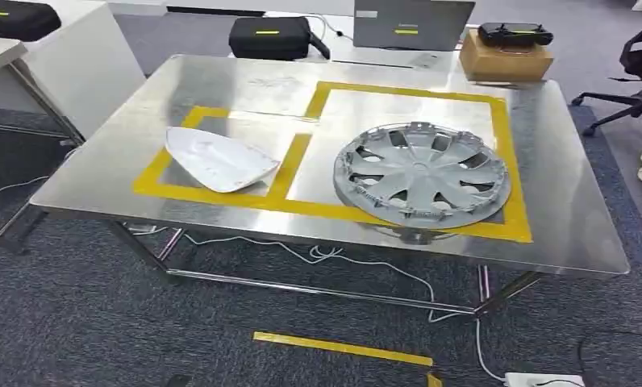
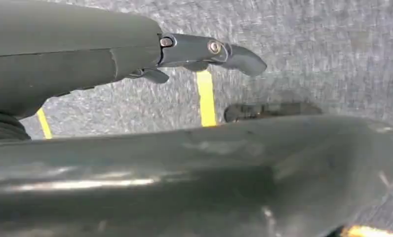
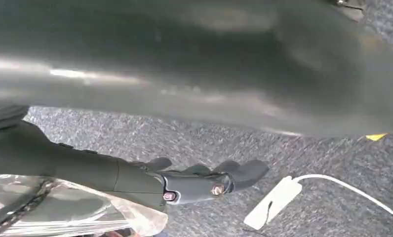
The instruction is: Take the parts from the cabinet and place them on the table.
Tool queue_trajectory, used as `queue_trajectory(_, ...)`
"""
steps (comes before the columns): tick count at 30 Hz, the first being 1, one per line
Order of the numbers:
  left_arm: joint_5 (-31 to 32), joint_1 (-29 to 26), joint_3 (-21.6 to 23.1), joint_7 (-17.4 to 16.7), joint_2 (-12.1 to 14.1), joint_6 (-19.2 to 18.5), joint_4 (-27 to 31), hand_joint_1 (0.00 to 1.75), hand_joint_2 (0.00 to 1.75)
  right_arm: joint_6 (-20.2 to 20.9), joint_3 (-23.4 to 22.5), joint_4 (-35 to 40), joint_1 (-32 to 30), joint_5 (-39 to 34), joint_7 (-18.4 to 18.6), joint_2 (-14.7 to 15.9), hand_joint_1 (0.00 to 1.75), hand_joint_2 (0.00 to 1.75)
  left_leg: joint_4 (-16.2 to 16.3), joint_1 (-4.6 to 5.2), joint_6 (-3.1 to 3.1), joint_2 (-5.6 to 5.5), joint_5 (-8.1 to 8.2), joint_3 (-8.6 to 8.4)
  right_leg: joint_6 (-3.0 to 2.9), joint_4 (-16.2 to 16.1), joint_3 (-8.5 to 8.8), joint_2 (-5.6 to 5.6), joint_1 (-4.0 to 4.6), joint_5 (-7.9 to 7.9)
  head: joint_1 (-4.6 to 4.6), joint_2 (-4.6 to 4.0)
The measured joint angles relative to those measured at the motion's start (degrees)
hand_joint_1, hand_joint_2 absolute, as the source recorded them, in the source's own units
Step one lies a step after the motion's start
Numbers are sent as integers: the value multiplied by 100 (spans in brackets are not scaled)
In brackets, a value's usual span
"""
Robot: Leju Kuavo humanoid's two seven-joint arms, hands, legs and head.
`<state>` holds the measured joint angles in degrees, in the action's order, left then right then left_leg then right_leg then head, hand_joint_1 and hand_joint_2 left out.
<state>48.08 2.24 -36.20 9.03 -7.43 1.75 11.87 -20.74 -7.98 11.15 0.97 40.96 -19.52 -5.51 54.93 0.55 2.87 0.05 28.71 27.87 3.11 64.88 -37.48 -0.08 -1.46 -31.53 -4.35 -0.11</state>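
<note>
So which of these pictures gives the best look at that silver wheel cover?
The head view: the wheel cover lies whole and unobstructed inside the larger yellow-taped rectangle on the metal table. Both wrist views look down at carpet instead, past the left hand and right hand.

No legible text, label, brand, number or sign on any surface in the three views.

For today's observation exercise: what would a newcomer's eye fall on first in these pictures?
A silver wheel cover lies in the larger yellow-taped box on the steel table. A white curved panel lies in the smaller box beside it. Both hands hang over grey carpet.
</note>
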Motion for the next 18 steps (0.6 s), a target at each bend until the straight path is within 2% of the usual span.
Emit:
queue_trajectory(1,0,-4,-2,0,-4,-2,0,0,0,0,-2,0,0,0,-2,0,0,0,9,19,22,4,-31,50,11,538,-209,2,2,-266,-11,0)
queue_trajectory(2,0,-12,-7,0,-11,-4,0,0,0,-2,-9,0,-3,0,-2,2,0,0,20,32,23,9,-55,96,22,940,-352,1,12,-425,-4,0)
queue_trajectory(3,0,-19,-13,0,-11,-4,0,0,0,-2,-13,0,-12,0,-2,2,0,0,29,37,25,9,-72,125,21,1057,-360,1,22,-431,-11,0)
queue_trajectory(4,0,-29,-20,-2,-13,-7,0,0,0,-2,-13,0,-18,0,-2,4,0,0,39,40,19,8,-83,144,14,884,-215,1,30,-308,-4,0)
queue_trajectory(5,0,-32,-22,-2,-13,-4,0,0,0,-2,-13,0,-17,0,-2,4,0,0,53,40,14,7,-86,153,1,491,45,0,35,-111,-7,0)
queue_trajectory(7,9,-25,-22,-2,-20,-4,0,0,0,-7,-15,0,-4,0,-11,4,0,0,117,42,-5,7,-73,168,-55,-639,716,-2,39,274,-4,0)
queue_trajectory(8,9,-16,-22,-2,-20,-4,0,0,0,-7,-15,0,17,0,-13,7,0,0,171,84,-42,9,-49,208,-87,-849,817,-3,68,144,-7,0)
queue_trajectory(11,11,-6,-28,-2,-24,0,0,0,0,-9,-15,0,-2,4,-22,7,0,0,197,55,-119,9,-91,261,-164,-822,798,1,88,200,-13,0)
queue_trajectory(12,18,-9,-28,-2,-24,0,0,0,0,-9,-15,-2,-8,20,-22,7,0,0,205,65,-141,8,-95,263,-207,-854,797,-1,70,232,-11,0)
queue_trajectory(13,28,-14,-35,-2,-11,7,0,0,0,-9,-15,0,-2,31,-24,-7,0,0,269,53,-178,-10,-10,285,-237,-891,805,-23,29,273,-11,0)
queue_trajectory(14,29,-12,-39,-2,-11,11,0,0,0,-11,-18,0,6,31,-26,-2,0,0,495,44,-234,-11,197,381,-271,-898,785,-18,16,292,-44,0)
queue_trajectory(16,29,-9,-48,-2,-15,13,0,0,0,-17,-20,0,9,37,-28,2,0,0,1378,-36,-316,-11,681,746,-283,-890,738,-23,13,310,-53,0)
queue_trajectory(17,29,-9,-61,-2,-13,15,0,0,0,-17,-20,0,0,39,-28,2,0,0,1786,-66,-346,-11,839,908,-279,-886,717,-30,13,319,-50,0)
queue_trajectory(18,31,-18,-74,-2,-13,15,0,0,0,-18,-20,-2,-7,42,-28,2,0,0,1990,-93,-374,-11,871,976,-268,-873,699,-31,4,327,-53,0)
